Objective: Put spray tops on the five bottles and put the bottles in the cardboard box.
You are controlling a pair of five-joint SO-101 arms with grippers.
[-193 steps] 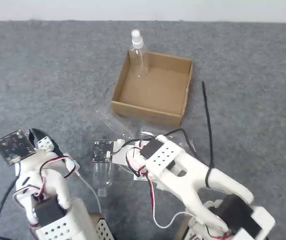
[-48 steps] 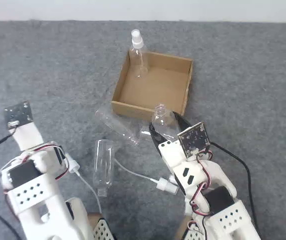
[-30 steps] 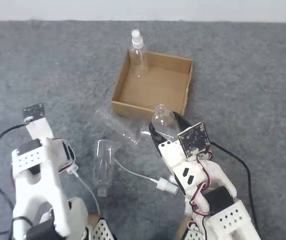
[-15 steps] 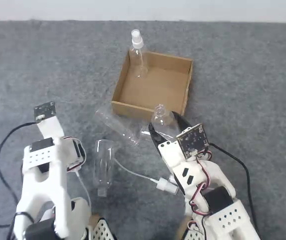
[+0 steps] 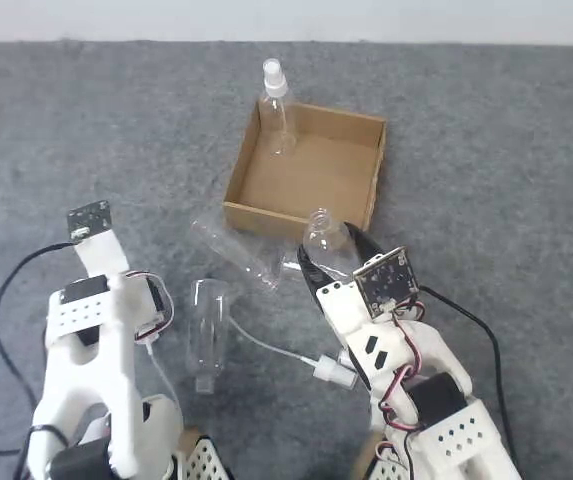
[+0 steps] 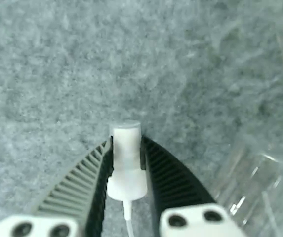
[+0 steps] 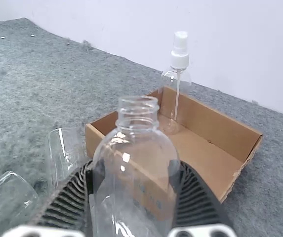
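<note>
My right gripper (image 5: 331, 252) is shut on a clear open-necked bottle (image 5: 321, 230), upright just in front of the cardboard box (image 5: 372, 190). In the right wrist view the bottle (image 7: 136, 133) stands between the jaws of the gripper (image 7: 134, 173), with the box (image 7: 205, 148) behind it. My left gripper (image 6: 126, 144) is shut on a white spray top (image 6: 126, 168) just above the carpet; in the high view this gripper (image 5: 153, 335) is left of a lying bottle (image 5: 206, 330). A capped bottle (image 5: 278, 110) stands in the box's far left corner.
A second clear bottle (image 5: 236, 250) lies by the box's front wall. A loose spray top (image 5: 334, 372) with its thin tube rests on the carpet between the arms. Grey carpet lies open to the left and right of the box.
The right arm has lifted a bottle off the carpet and holds it still. The left arm has come down to the spray top on the carpet; it has hardly moved in the last half second.
</note>
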